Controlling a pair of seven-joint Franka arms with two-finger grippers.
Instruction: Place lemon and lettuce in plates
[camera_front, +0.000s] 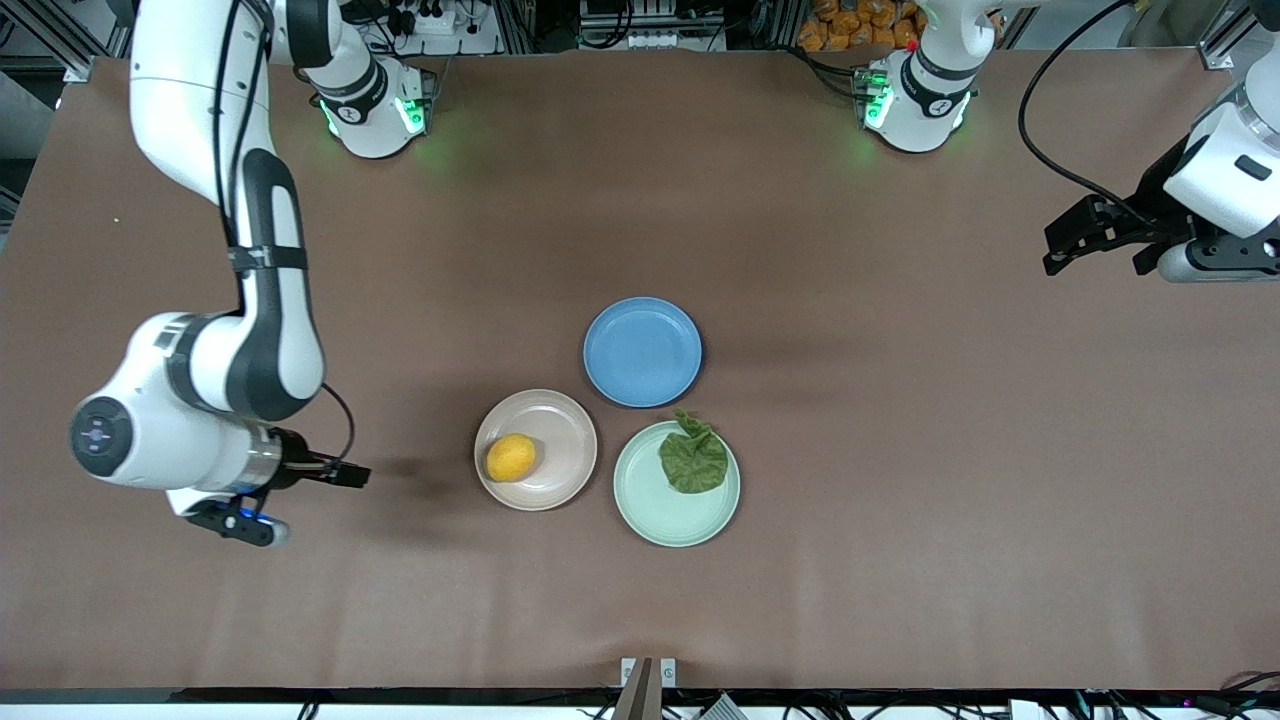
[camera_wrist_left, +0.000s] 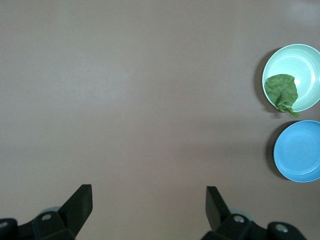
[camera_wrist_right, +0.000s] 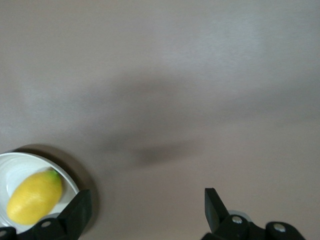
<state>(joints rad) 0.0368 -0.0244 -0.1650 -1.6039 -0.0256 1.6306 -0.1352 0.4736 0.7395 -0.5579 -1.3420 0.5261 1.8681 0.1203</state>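
The lemon (camera_front: 511, 457) lies in the pale pink-beige plate (camera_front: 560, 425). The lettuce (camera_front: 692, 458) lies in the mint green plate (camera_front: 665, 515), its stem tip over the rim toward the blue plate. My right gripper (camera_front: 340, 470) is open and empty, beside the pink plate toward the right arm's end. The right wrist view shows the lemon (camera_wrist_right: 34, 196) in its plate (camera_wrist_right: 20, 165) beside my open right gripper (camera_wrist_right: 147, 205). My left gripper (camera_front: 1100, 250) is open and empty over the left arm's end of the table. The left wrist view shows it (camera_wrist_left: 149, 202) over bare table, with the lettuce (camera_wrist_left: 282, 92) in the mint plate (camera_wrist_left: 305, 65).
An empty blue plate (camera_front: 642, 351) sits next to both plates, farther from the front camera; it also shows in the left wrist view (camera_wrist_left: 297, 150). The three plates are close together at the table's middle. Brown table cover lies all around them.
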